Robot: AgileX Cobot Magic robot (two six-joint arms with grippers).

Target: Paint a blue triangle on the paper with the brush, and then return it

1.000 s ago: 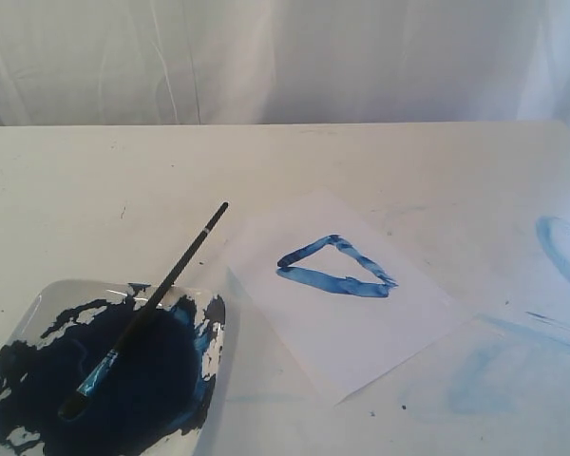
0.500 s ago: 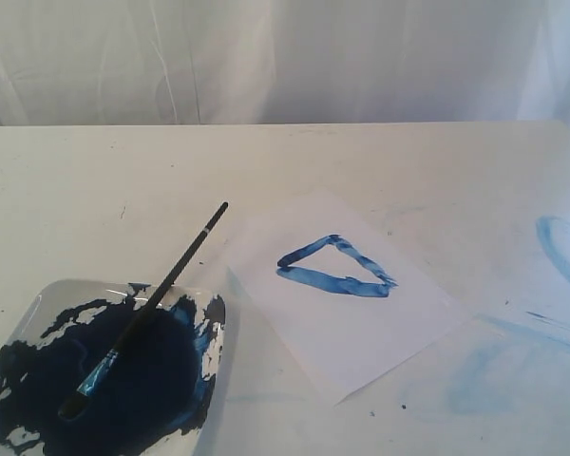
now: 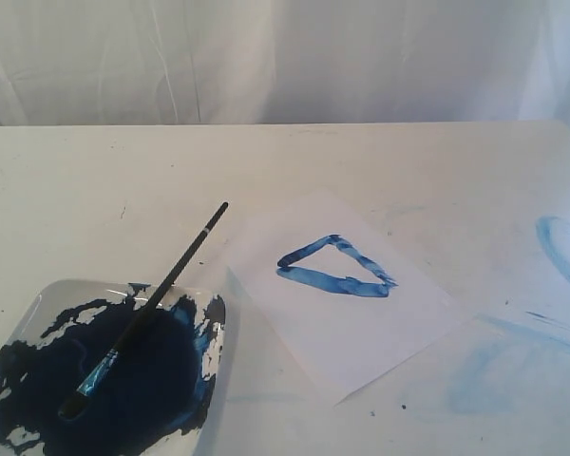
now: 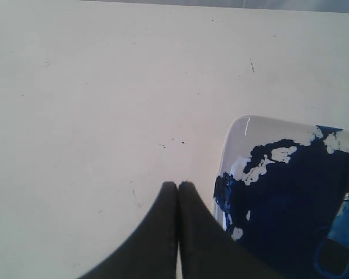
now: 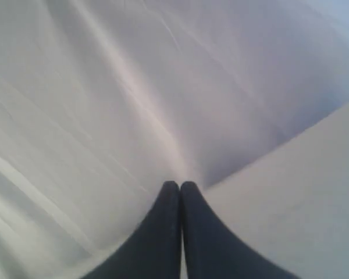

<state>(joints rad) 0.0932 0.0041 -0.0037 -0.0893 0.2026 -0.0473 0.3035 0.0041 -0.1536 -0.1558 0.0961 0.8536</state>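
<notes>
A streaky blue triangle (image 3: 334, 268) is painted on the white paper (image 3: 347, 323) at the table's middle. The black-handled brush (image 3: 161, 285) lies with its blue tip in the paint tray (image 3: 43, 302) at the front left, its handle sticking out over the rim toward the paper. No gripper shows in the exterior view. My left gripper (image 4: 178, 185) is shut and empty over bare tabletop beside the tray (image 4: 232, 136); the brush's blue ferrule (image 4: 344, 218) shows at that view's edge. My right gripper (image 5: 180, 185) is shut and empty, facing the white curtain.
Pale blue smears (image 3: 562, 249) of old paint mark the table at the right. A white curtain (image 3: 285, 57) hangs behind the table's far edge. The tray holds a wide pool of dark blue paint (image 3: 133, 380).
</notes>
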